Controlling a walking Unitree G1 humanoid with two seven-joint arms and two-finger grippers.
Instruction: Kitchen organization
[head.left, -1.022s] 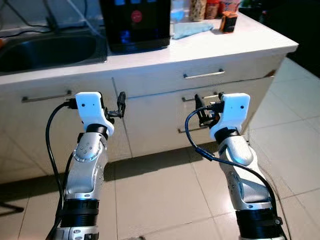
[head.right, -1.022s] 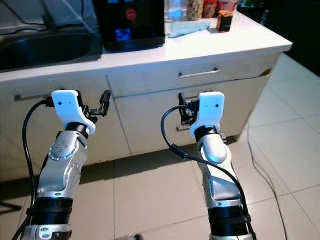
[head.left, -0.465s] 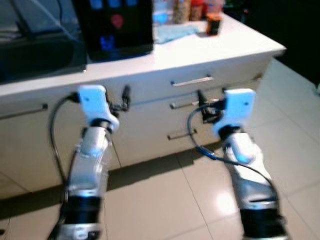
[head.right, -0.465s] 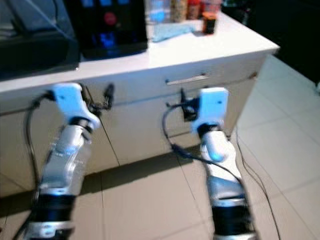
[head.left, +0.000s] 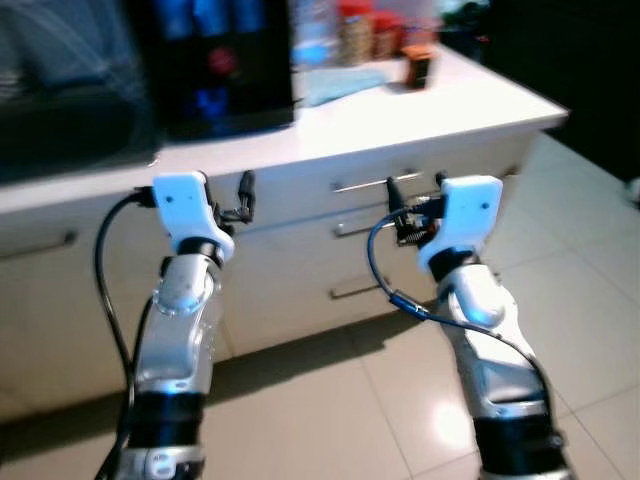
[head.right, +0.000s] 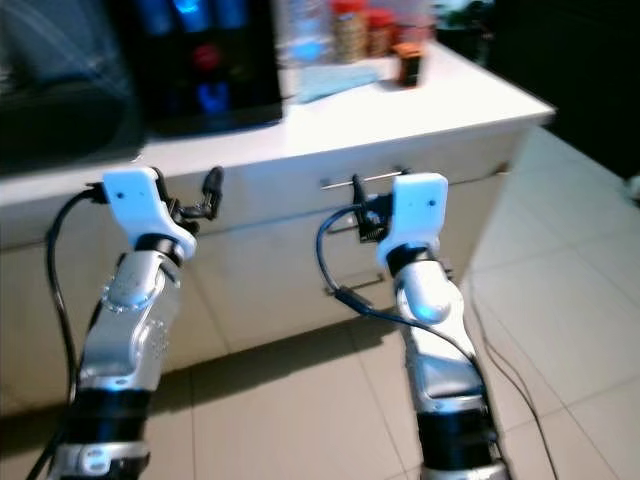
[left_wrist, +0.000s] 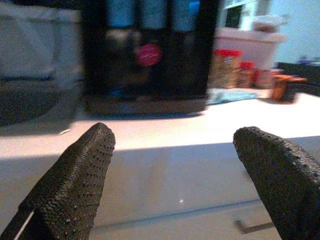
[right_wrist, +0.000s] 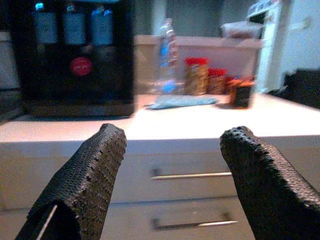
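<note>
We hold our left gripper (left_wrist: 172, 175) and our right gripper (right_wrist: 172, 172) both spread wide and empty, raised in front of the drawers (head.left: 400, 215), a little below the front edge of the countertop (head.left: 440, 100). The jars (right_wrist: 197, 75), the small dark container (right_wrist: 242, 92) and the blue cloth (right_wrist: 182, 101) stand near the far right corner, beside the black appliance (head.left: 215, 60). The views are blurred, so we judge that a reach from here may strike a drawer handle (right_wrist: 192, 175) or push a jar over.

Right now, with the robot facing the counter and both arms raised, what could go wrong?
Both the left gripper and right gripper are open and empty near the drawer fronts; walking on could knock them against the drawer handle. The blurred head view may spoil aim at the jars.
</note>
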